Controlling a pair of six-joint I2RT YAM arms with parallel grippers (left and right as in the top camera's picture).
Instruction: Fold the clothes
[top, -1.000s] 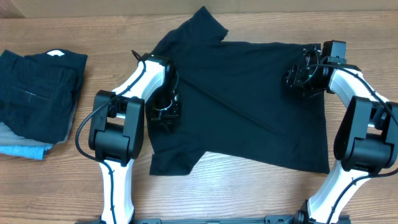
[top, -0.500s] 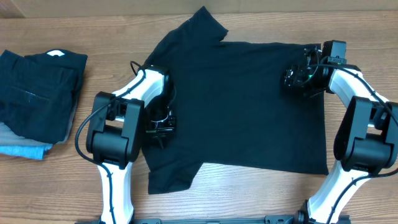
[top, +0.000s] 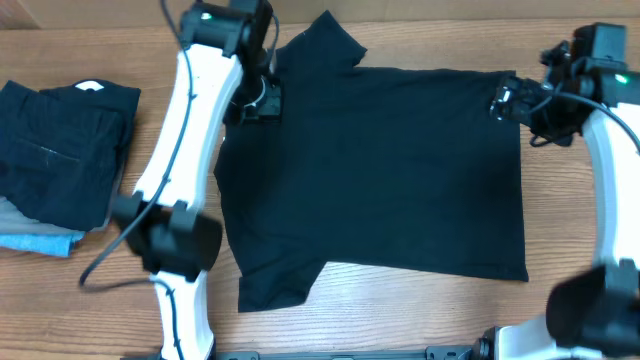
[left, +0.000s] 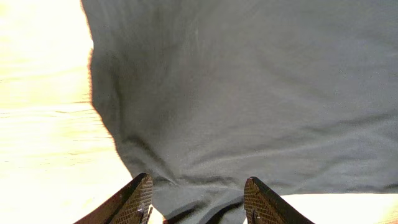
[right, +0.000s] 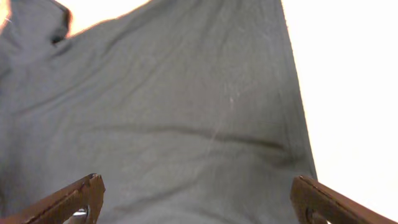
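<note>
The black T-shirt (top: 380, 170) lies spread flat on the wooden table, one sleeve at the top centre and one at the lower left. My left gripper (top: 255, 100) is raised above the shirt's upper left edge; the left wrist view shows its fingers (left: 198, 202) open over the fabric (left: 249, 93) with nothing between them. My right gripper (top: 510, 100) hovers at the shirt's upper right corner; the right wrist view shows its fingers (right: 199, 199) wide open above the cloth (right: 186, 112). The neck tag is not visible.
A stack of folded clothes (top: 55, 150), dark on top with a light blue piece underneath, sits at the table's left edge. Bare wooden table (top: 400, 310) shows in front of the shirt.
Both arms have lifted off the shirt and the left one has swung to the far side. The left gripper moved from the shirt's left middle to its upper left edge. The shirt now lies smoother.
</note>
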